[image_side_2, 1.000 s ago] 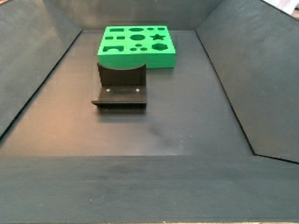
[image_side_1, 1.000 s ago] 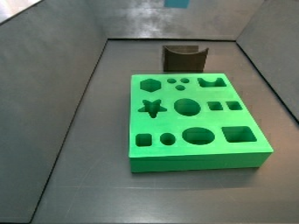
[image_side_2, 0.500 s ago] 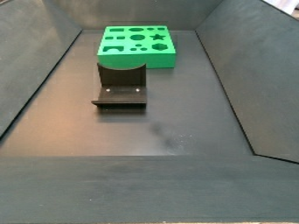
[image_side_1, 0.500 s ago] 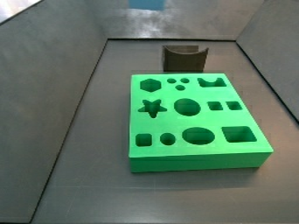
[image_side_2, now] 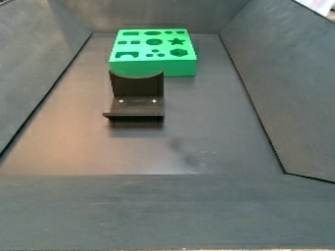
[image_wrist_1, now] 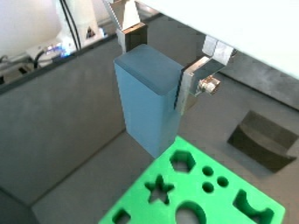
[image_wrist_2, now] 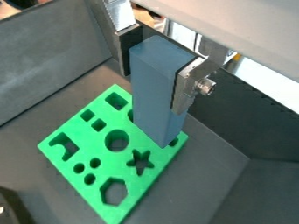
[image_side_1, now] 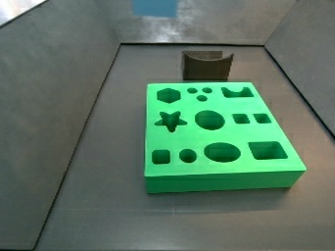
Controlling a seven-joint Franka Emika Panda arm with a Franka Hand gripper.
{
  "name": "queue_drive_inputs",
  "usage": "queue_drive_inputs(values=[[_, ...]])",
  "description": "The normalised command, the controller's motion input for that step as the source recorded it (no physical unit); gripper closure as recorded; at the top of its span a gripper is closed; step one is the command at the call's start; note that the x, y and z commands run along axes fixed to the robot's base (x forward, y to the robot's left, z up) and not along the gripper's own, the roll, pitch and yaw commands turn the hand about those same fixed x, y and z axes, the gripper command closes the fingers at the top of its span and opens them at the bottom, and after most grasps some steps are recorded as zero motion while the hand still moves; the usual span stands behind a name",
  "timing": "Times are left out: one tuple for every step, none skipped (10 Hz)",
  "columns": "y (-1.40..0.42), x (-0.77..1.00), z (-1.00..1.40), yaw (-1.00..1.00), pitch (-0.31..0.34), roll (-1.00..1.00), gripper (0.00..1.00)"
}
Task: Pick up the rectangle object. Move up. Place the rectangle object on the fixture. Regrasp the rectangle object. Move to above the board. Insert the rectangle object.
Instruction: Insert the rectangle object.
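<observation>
The rectangle object (image_wrist_1: 146, 105) is a light blue-grey block that hangs upright in both wrist views, high over the floor. My gripper (image_wrist_1: 162, 66) is shut on its upper end, with a silver finger (image_wrist_1: 193, 80) flat against each of two opposite sides. Below the block (image_wrist_2: 155, 105) lies the green board (image_wrist_2: 100, 144) with its shaped holes, the block's lower end over the board's edge. The dark fixture (image_wrist_1: 263, 140) stands on the floor just beyond the board (image_side_1: 216, 137). In a side view only the block's blue lower end (image_side_1: 155, 8) shows, at the picture's upper edge.
Grey sloping walls (image_side_1: 66, 108) enclose the dark floor (image_side_2: 170, 147) on all sides. The fixture (image_side_2: 135, 96) sits directly in front of the board (image_side_2: 155, 51) in a side view. Cables and equipment (image_wrist_1: 47, 52) lie outside the wall.
In a side view the block's blue end has slid leftward along the upper edge of the picture. Board and fixture have not moved.
</observation>
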Motion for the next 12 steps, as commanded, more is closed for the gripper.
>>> queue_drive_inputs(values=[[-0.24, 0.53, -0.09, 0.18, 0.007, -0.06, 1.00], [-0.27, 0.59, -0.10, 0.20, 0.013, -0.03, 1.00], [-0.30, 0.68, -0.07, 0.23, 0.014, -0.02, 1.00], [-0.33, 0.73, -0.09, 0.23, 0.026, 0.00, 1.00], [-0.35, 0.75, -0.06, 0.20, 0.021, 0.00, 1.00], [-0.31, 0.80, -0.03, 0.21, 0.016, 0.00, 1.00], [-0.30, 0.89, -0.17, 0.24, 0.011, -0.01, 1.00], [-0.31, 0.98, -0.35, 0.20, 0.010, -0.03, 1.00], [-0.22, 0.95, -0.38, 0.17, 0.004, -0.05, 1.00], [-0.15, 0.90, -0.35, 0.17, 0.000, -0.08, 1.00], [-0.10, 0.90, -0.18, 0.19, 0.000, -0.11, 1.00], [-0.10, 0.93, -0.16, 0.21, 0.000, -0.11, 1.00]])
